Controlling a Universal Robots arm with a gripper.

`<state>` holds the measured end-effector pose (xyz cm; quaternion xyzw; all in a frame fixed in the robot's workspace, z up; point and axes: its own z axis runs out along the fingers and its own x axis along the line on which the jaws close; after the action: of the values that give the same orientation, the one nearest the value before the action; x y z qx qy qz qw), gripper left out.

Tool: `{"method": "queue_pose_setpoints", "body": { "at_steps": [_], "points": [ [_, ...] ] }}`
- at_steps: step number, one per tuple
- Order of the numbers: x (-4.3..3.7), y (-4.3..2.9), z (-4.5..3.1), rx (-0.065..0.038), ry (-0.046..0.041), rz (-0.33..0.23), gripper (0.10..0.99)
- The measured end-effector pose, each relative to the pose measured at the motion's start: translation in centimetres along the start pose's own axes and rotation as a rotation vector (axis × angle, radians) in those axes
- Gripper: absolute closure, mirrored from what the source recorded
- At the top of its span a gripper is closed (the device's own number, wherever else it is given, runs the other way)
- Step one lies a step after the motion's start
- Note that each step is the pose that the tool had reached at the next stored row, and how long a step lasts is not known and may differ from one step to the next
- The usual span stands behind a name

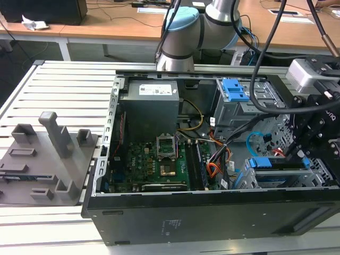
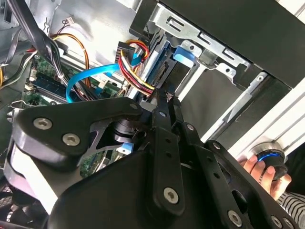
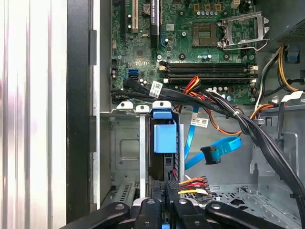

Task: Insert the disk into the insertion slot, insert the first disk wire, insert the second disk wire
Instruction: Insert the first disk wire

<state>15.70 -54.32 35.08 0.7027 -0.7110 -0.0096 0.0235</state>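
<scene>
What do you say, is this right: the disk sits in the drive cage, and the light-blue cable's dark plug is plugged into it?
Not quite. The disk sits in the drive cage, but the dark plug of the light-blue cable hangs free beside it, unplugged, as the first wrist view shows.

The second disk wire (image 3: 225, 143) is red, yellow and black.
</scene>
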Motion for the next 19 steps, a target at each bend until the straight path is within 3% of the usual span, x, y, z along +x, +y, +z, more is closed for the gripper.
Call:
{"method": "queue_pose_setpoints", "body": {
  "at_steps": [11, 13, 15, 16, 19],
  "points": [
    [-0.01, -0.12, 0.09, 0.000, -0.0039, 0.000, 0.922],
    [-0.03, -0.12, 0.07, 0.000, -0.0162, -0.001, 0.922],
    [-0.03, -0.15, 0.08, 0.000, -0.0385, -0.002, 0.922],
    [-0.03, -0.23, 0.09, -0.001, -0.0450, -0.002, 0.922],
    [-0.04, -0.64, 0.16, -0.003, -0.0454, -0.002, 0.922]
  ]
}}
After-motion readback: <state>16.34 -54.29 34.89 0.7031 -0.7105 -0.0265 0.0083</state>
